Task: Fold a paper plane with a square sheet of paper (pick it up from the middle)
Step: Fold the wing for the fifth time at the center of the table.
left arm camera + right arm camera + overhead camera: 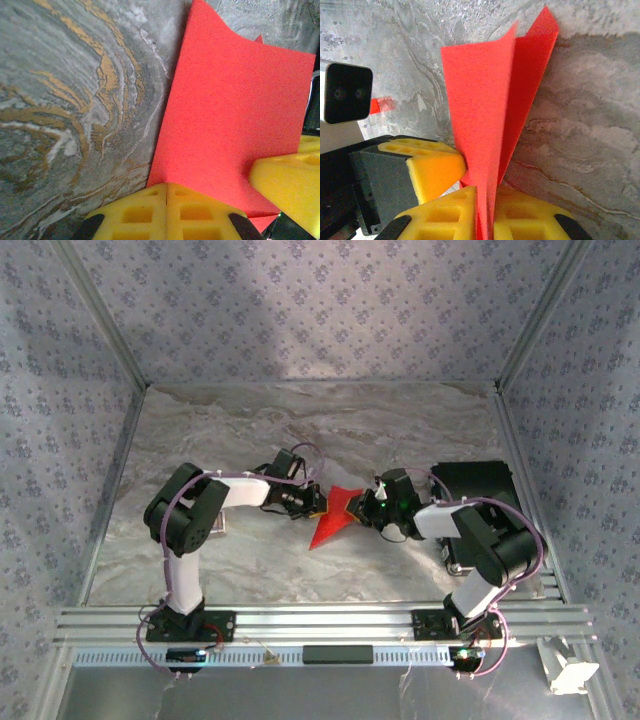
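The square sheet of paper (335, 520) is bright red and folded into a V with two layers. It is held up over the marble table between both grippers. My left gripper (318, 502) is shut, its yellow tips (166, 186) meeting at the lower corner edge of the sheet (225, 110). My right gripper (485, 200) is part open around the sheet (480, 100), whose layers run up out of the narrow gap between its fingers. From the left, the left gripper's finger (437, 170) touches the paper. One right finger (290, 185) shows in front of the sheet.
A black box (478, 485) stands at the back right beside the right arm. A small red piece (382, 105) lies on the table to the left. Aluminium rails (320, 622) run along the near edge, and patterned walls enclose the table.
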Action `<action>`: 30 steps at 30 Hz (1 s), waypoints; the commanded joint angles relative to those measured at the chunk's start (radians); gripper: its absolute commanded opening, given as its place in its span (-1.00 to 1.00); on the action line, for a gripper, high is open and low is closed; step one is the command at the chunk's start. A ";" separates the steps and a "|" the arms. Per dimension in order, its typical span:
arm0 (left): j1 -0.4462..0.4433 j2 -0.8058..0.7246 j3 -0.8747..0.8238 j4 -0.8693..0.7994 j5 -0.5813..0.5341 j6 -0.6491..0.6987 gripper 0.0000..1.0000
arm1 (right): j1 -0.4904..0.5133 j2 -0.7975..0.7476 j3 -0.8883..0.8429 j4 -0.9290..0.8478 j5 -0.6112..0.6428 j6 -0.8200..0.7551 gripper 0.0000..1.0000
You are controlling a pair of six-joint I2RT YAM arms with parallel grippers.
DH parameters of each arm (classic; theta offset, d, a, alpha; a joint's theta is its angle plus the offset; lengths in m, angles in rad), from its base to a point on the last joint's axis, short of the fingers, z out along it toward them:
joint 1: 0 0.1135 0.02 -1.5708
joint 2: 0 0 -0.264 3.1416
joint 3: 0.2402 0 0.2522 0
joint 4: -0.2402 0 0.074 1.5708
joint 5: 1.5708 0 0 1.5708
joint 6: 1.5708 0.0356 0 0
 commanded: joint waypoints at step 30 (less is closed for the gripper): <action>-0.113 -0.268 -0.069 -0.072 -0.287 0.269 -0.06 | -0.007 -0.026 0.057 -0.117 0.004 0.028 -0.96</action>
